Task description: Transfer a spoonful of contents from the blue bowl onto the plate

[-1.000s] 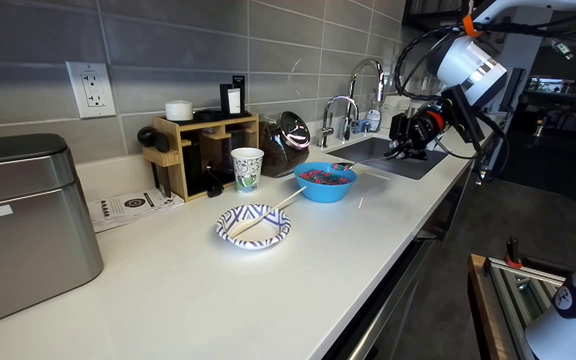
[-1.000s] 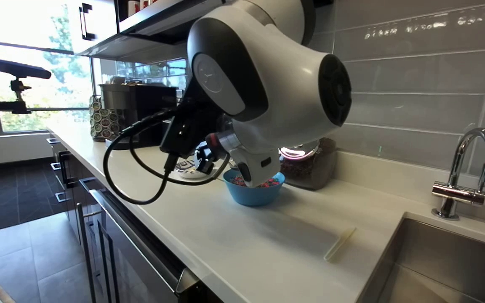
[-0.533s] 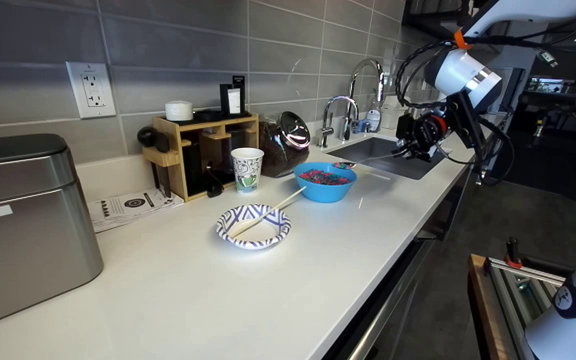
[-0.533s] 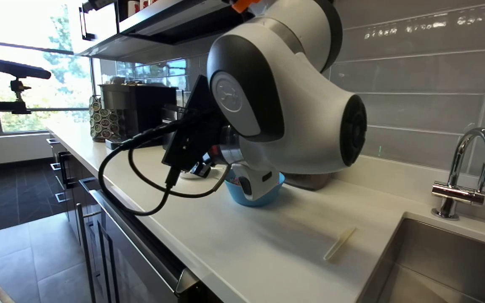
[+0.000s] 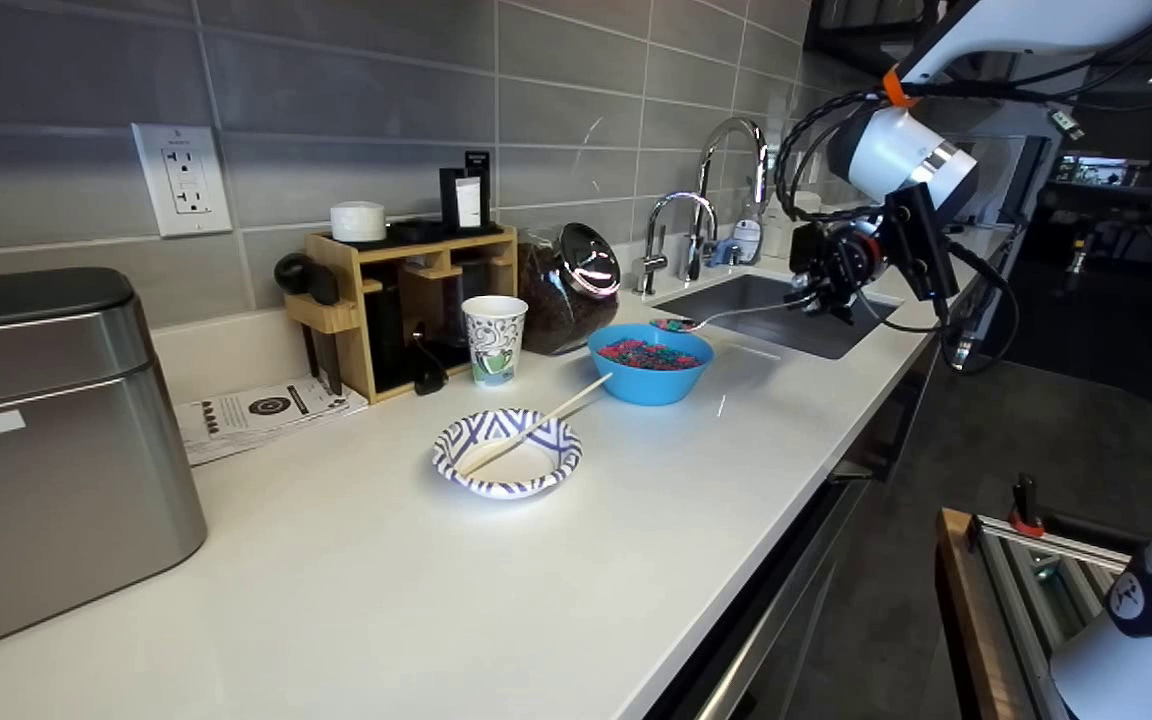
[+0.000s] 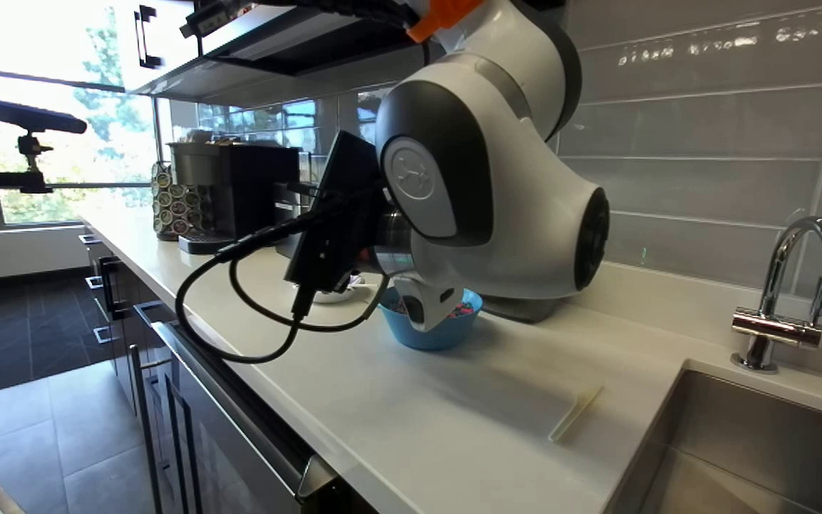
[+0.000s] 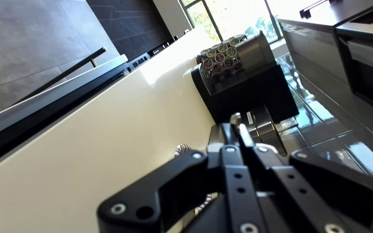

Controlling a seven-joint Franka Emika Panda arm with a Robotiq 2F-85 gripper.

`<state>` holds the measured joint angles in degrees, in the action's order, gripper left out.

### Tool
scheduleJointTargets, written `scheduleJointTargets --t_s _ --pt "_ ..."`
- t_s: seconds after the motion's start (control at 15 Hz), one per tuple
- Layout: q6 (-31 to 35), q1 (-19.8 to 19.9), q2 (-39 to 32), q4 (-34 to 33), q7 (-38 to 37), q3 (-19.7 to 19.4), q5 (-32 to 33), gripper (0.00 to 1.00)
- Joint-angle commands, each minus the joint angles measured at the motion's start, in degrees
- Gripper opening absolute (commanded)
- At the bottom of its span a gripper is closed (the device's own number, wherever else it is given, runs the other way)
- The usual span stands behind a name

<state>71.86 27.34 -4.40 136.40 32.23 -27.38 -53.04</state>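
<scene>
The blue bowl (image 5: 649,386) stands on the counter and also shows in an exterior view (image 6: 431,334). It holds contents (image 5: 644,354) of small reddish, dark and teal pieces. My gripper (image 5: 810,288) is shut on a metal spoon (image 5: 748,311) to the right of the bowl. The spoon's head carries some pieces and is above the bowl's far rim. In the wrist view the fingertips (image 7: 237,129) pinch the spoon's handle (image 7: 235,118); its head is hidden there. The plate (image 5: 526,462), white with a blue pattern, lies left of the bowl, partly hidden in the wrist view (image 7: 182,148).
A thin wooden stick (image 5: 576,401) rests across the plate and reaches towards the bowl. A paper cup (image 5: 494,340), a glass jar (image 5: 561,300) and a wooden organizer (image 5: 436,310) stand behind. A metal bin (image 5: 56,470) stands at left. A sink (image 5: 766,300) lies beyond the bowl.
The spoon's head has risen slightly and moved left over the bowl's rim, and the spoon's handle has been raised. The arm has shifted with it. Bowl and plate have not moved.
</scene>
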Motion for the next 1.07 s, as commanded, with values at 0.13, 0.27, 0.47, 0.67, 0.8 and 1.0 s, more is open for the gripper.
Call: scheduleJointTargets --t_s 0.13,0.27,0.47,0.67,0.8,1.0 --pt "-0.43 -3.6 1.97 0.46 1.56 4.27 0.36 0.0" --pt "0.66 -5.13 2.84 1.06 1.42 5.87 -0.76 0.0" --pt "1.89 -7.29 3.71 1.78 1.01 8.0 -2.32 0.0" --pt "4.93 -9.78 4.49 3.32 0.99 10.35 -4.42 0.0" --pt "7.46 -11.25 4.89 4.4 0.93 11.76 -5.98 0.0" --pt "14.17 -13.28 5.25 6.17 0.47 13.7 -9.14 0.0"
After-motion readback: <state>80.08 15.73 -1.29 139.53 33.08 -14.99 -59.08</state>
